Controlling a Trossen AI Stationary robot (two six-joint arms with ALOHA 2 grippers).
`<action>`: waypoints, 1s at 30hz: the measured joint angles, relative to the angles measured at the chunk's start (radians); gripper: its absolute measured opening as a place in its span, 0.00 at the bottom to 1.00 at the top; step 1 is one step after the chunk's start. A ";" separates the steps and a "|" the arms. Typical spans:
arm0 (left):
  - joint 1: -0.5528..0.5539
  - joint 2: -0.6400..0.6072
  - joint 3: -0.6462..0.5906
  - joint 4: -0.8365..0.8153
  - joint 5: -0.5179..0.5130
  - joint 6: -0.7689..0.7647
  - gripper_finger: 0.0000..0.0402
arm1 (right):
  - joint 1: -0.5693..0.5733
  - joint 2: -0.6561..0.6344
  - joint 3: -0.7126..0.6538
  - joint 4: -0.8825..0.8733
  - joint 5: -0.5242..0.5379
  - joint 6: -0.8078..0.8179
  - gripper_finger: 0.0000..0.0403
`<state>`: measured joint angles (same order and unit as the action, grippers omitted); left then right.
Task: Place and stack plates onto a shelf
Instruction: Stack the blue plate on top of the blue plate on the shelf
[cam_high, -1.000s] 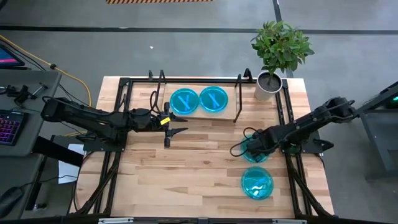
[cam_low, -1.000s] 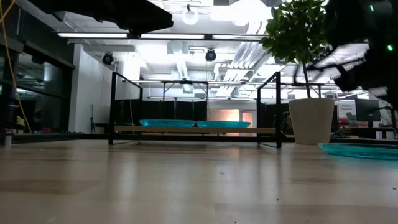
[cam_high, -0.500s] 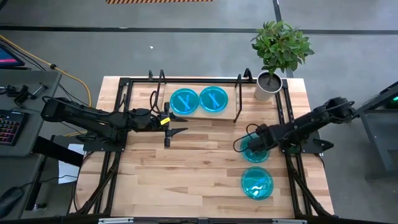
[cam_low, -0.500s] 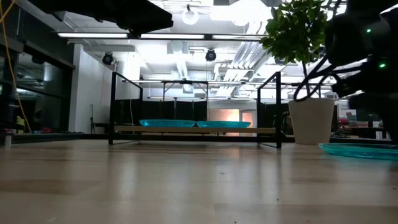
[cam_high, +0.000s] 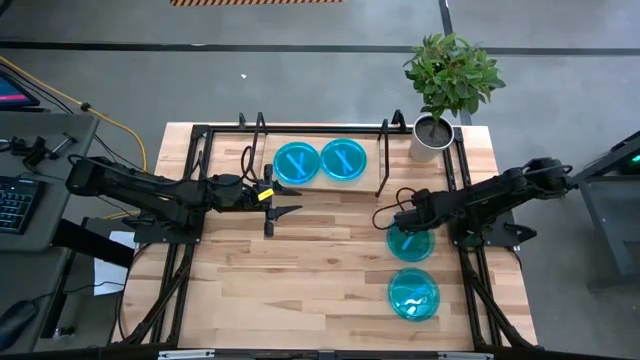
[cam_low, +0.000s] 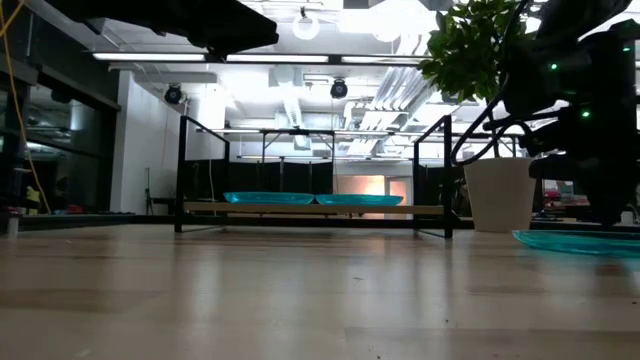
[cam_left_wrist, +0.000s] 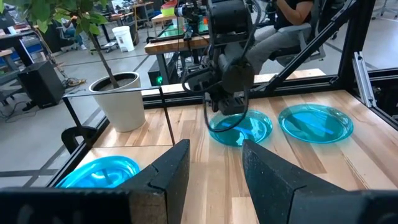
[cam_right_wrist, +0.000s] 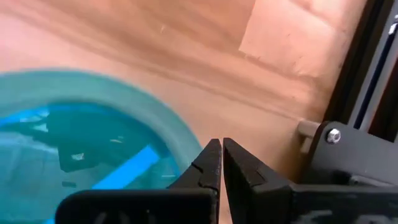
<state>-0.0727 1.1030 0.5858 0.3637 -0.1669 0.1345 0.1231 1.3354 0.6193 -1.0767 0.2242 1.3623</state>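
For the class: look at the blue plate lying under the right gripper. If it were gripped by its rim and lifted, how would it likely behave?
The plate looks thin, translucent plastic, so probably light and fairly stiff. Its glossy face suggests it may slip between the right gripper's narrow fingers. Lying flat and shallow on the table, it should slide rather than tip.

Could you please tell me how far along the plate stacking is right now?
Done: two plates lie side by side on the shelf. In hand: the right gripper is at the rim of a table plate, fingers together, apparently not gripping it. Left: that plate and another nearer the front edge are on the table. The left gripper waits open in front of the shelf.
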 joint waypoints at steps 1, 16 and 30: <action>0.000 0.000 0.000 0.000 0.000 0.000 0.34 | -0.009 0.000 0.000 0.000 0.010 0.004 0.00; 0.000 0.000 0.000 -0.001 0.000 -0.001 0.34 | -0.097 0.021 -0.036 0.051 0.016 -0.015 0.00; 0.000 0.000 0.000 -0.001 0.000 -0.003 0.34 | -0.096 0.021 -0.036 0.052 -0.175 -0.071 0.00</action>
<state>-0.0727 1.1030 0.5858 0.3626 -0.1669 0.1317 0.0269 1.3560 0.5835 -1.0245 0.0487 1.2914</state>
